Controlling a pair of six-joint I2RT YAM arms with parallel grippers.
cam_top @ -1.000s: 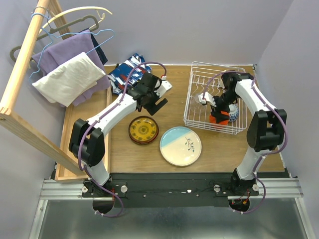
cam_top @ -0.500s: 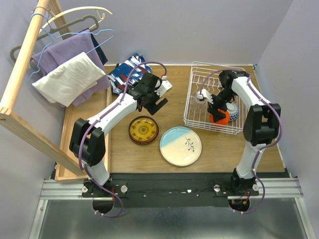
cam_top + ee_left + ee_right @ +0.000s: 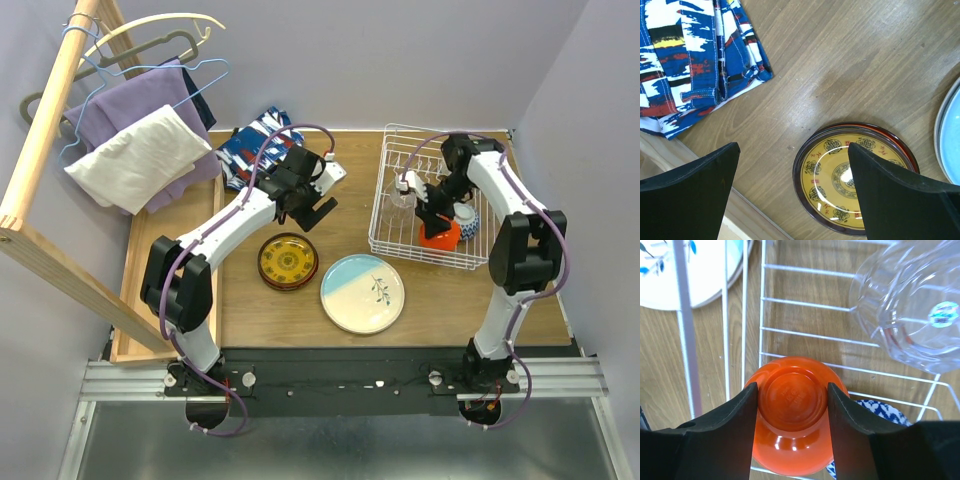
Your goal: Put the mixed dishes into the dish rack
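**Dish rack** (image 3: 388, 235): white wire, rectangular, standing on the far right of the wooden surface (image 3: 850, 65).

**Contents of the rack**
- Orange-red bowl (image 3: 792, 440): upturned, foot ring uppermost, at the rack's near side.
- Blue-patterned bowl (image 3: 880, 407): just beside the orange-red bowl. Only a sliver of it shows in the right wrist view.
- Clear glass (image 3: 905, 315): standing upside down on the wires, further in.

**Right claw** (image 3: 792, 387): lowered into the rack. It is partly closed, with one finger against each side of the orange-red bowl's foot ring and no gap showing between them.

**Dishes outside the rack**
- Pale blue-cream plate (image 3: 363, 292): bears a sprig and lies flat on the surface, near the rack's front left corner.
- Dark red-yellow patterned plate (image 3: 835, 170): lies flat, just left of the pale plate.

**Left claw** (image 3: 792, 150): spread as wide as it goes and holding nothing. It hangs above the surface, over the far edge of the dark plate.

**Other items**
- Blue-red-white patterned cloth (image 3: 695, 60): crumpled on the surface beyond the left claw.
- Wooden frame (image 3: 45, 130): at far left.
- Wire hangers (image 3: 190, 70): hung on the frame.
- Purple cloth (image 3: 125, 105) and white cloth (image 3: 135, 160): draped beside the hangers.
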